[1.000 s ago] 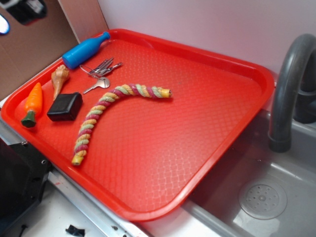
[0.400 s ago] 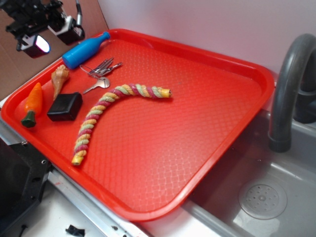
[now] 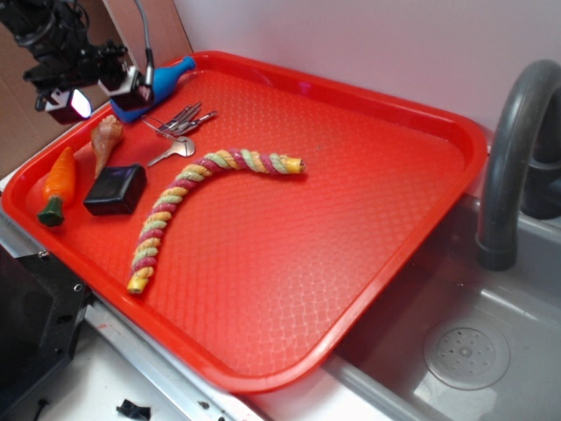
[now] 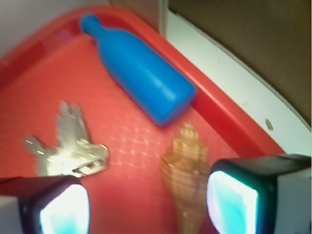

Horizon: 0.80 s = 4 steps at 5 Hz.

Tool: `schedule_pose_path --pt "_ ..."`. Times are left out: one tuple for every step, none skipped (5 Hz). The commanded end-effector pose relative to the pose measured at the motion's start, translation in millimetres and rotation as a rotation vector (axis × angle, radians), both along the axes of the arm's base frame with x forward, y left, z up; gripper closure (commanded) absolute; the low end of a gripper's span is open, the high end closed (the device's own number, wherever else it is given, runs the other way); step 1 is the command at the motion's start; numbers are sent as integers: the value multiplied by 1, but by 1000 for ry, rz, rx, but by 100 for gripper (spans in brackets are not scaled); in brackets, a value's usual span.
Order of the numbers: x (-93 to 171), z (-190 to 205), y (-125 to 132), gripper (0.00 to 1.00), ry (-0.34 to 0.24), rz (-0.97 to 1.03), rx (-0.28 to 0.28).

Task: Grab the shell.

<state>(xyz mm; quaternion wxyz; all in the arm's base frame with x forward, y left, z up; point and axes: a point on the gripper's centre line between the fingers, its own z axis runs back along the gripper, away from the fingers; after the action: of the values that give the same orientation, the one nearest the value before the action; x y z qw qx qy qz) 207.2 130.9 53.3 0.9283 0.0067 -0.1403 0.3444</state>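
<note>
1. The small tan-and-cream spiral conch shell (image 3: 105, 139) lies on the red plastic tray (image 3: 351, 219) near its far-left corner, between the blue plastic bottle (image 3: 168, 77) and the orange carrot toy with a green end (image 3: 56, 184).
2. The black tool (image 3: 95, 83) hangs above that corner, clear of everything, its jaws spread wide and empty.
3. The step in hand looks like the approach: in the wrist view the shell (image 4: 186, 168) sits between the two pads but close against the right one (image 4: 233, 202).
4. The next move likely calls for a small sideways centring, then a descent, keeping clear of the bottle and the bunch of silver keys (image 4: 68, 146).
</note>
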Motion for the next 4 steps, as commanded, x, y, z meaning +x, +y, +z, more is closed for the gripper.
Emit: schedule_pose_path --pt "-8 -25 22 0 82 17 44" --pt "-9 -36 23 0 118 21 53" --pt "-9 -37 18 87 127 9 42" --pt "-12 -36 18 100 120 23 53"
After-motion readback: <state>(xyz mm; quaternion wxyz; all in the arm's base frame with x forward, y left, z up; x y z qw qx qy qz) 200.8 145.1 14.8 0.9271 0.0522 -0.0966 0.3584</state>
